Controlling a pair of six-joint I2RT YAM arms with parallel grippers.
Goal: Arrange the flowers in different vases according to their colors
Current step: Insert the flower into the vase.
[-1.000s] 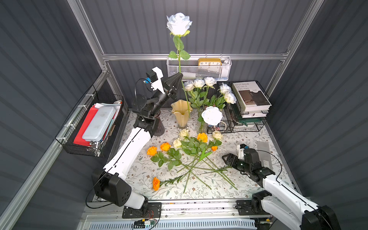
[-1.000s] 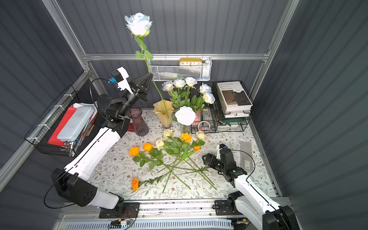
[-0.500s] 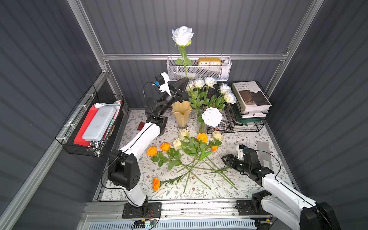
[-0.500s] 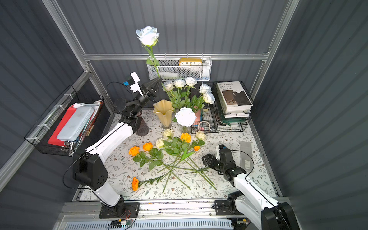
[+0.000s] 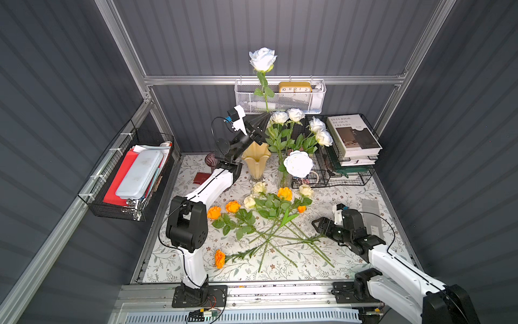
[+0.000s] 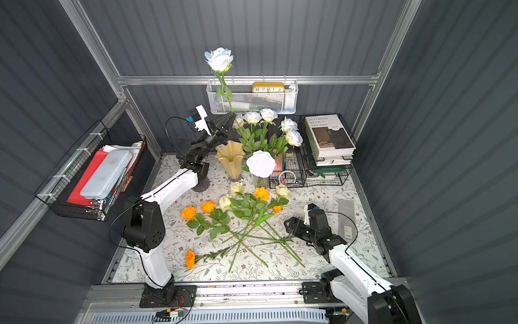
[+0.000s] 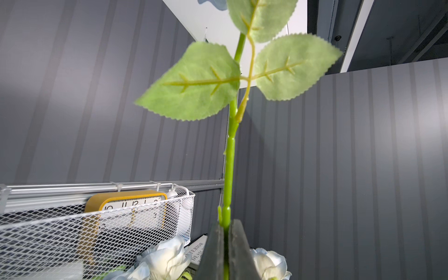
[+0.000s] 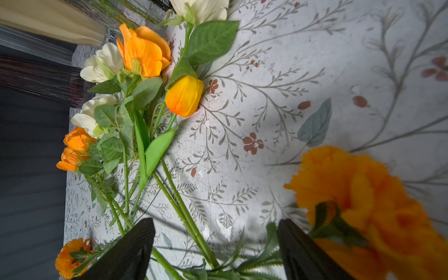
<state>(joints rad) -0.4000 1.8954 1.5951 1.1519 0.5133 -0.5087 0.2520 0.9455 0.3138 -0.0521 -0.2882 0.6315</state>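
The left gripper (image 7: 226, 230) is clamping a white rose (image 5: 263, 59) by its stem, upright above the worktop (image 5: 350, 196) back edge, beside the clear vase (image 5: 283, 179) holding other white roses (image 5: 288, 115). The right gripper (image 5: 315, 225) — jaws apart — is facing loose flowers (image 5: 269, 213) mid-worktop.

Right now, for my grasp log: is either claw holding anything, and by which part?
The left claw is shut on the tall artificial white rose, pinching its green stem below the leaves. The right claw stands open, holding nothing.
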